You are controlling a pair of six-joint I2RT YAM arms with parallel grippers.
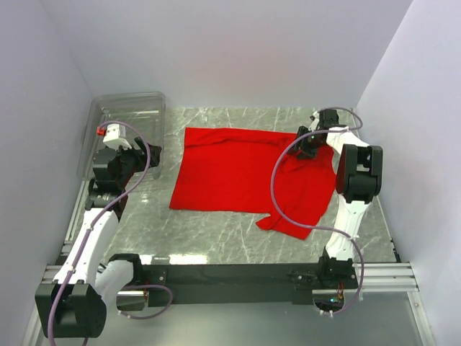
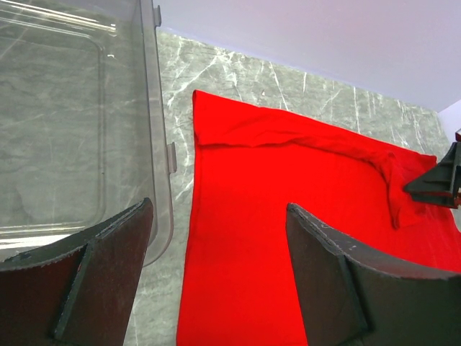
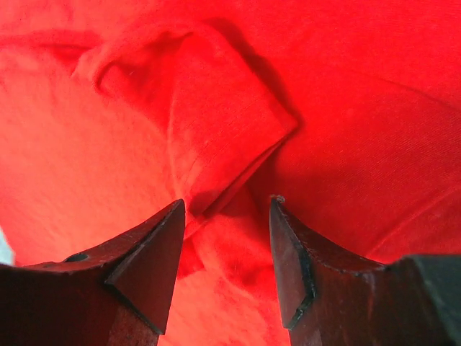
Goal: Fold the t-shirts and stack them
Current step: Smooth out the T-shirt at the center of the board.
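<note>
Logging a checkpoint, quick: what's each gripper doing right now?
Left gripper: open, holding nothing.
Right gripper: open over a fold of the red t-shirt, not gripping it.

Red t-shirt [image 1: 238,173], plain, no print. Lies mid-worktop [image 1: 216,241], mostly flat. Left part smooth, straight-edged. Raised fold ridge along far edge [image 2: 288,133]. Right side rumpled: sleeve [image 3: 216,130] doubled inward over body. Near-right corner bulges out toward near edge, creased.
</note>
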